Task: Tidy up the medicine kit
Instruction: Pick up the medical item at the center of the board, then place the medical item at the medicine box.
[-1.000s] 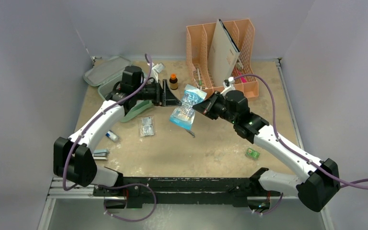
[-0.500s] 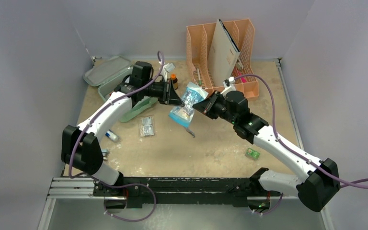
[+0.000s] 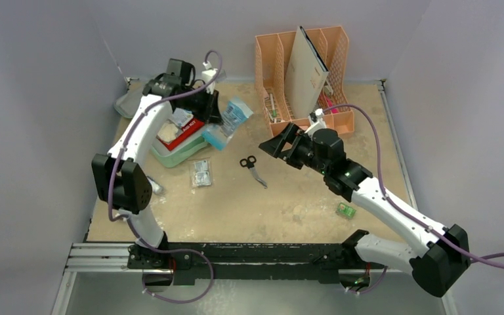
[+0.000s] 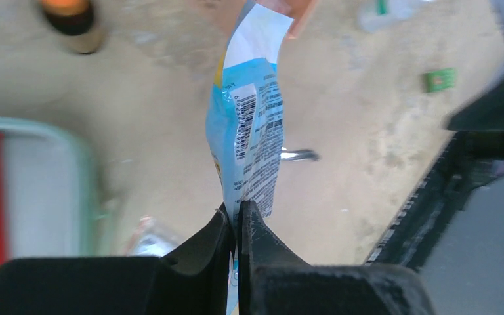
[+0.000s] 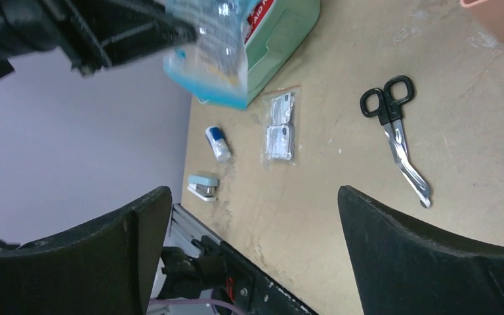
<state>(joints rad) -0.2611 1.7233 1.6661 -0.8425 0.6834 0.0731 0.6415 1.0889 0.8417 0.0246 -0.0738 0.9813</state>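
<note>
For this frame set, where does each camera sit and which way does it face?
Top external: above and behind the bases, facing down on the table; both arms, left gripper and right gripper show.
Left wrist: on the left wrist, facing along its shut fingers to the blue packet they pinch.
Right wrist: on the right wrist, facing between its open fingers toward the scissors.
Shared: both wrist views show the blue packet.

Red pouch reads "AID"; print on blue packet illegible.
</note>
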